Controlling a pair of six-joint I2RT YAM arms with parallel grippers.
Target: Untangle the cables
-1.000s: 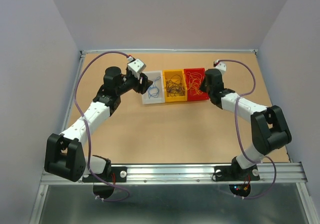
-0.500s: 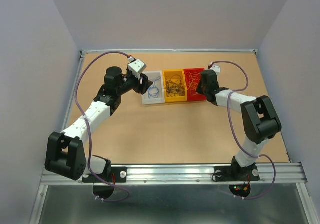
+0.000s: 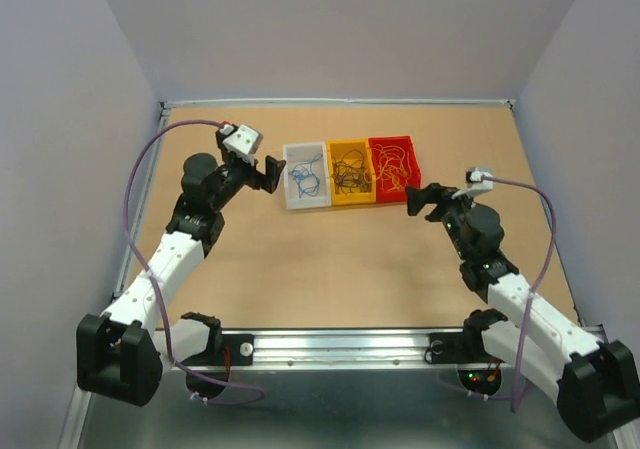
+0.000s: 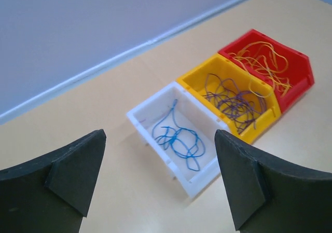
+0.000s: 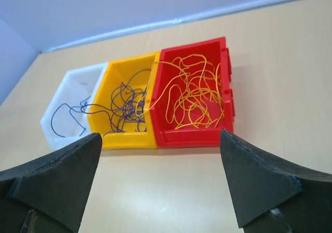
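Three bins stand in a row at the far middle of the table, and the cables lie in them. Blue cables [image 4: 179, 139] fill the white bin [image 4: 150, 102]. Dark cables [image 4: 236, 95] sit in the yellow bin [image 4: 197, 69], yellow-orange cables [image 5: 197, 95] in the red bin [image 5: 192, 138]. One yellow-orange strand [image 5: 155, 95] crosses the wall into the yellow bin. My left gripper [image 3: 268, 174] hovers open just left of the white bin, with nothing in it. The right gripper [image 3: 420, 201] is open with nothing between its fingers, near and right of the red bin.
The table's raised back edge [image 3: 340, 102] runs close behind the bins. Bare tabletop [image 3: 330, 259] lies between the bins and the arm bases. Purple hoses loop off both arms, the right one [image 3: 545, 229] arching toward the table's right side.
Both grippers opened and drew back from the bins. The right arm swung out of the red bin toward the near right; the left arm moved left, off the white bin.
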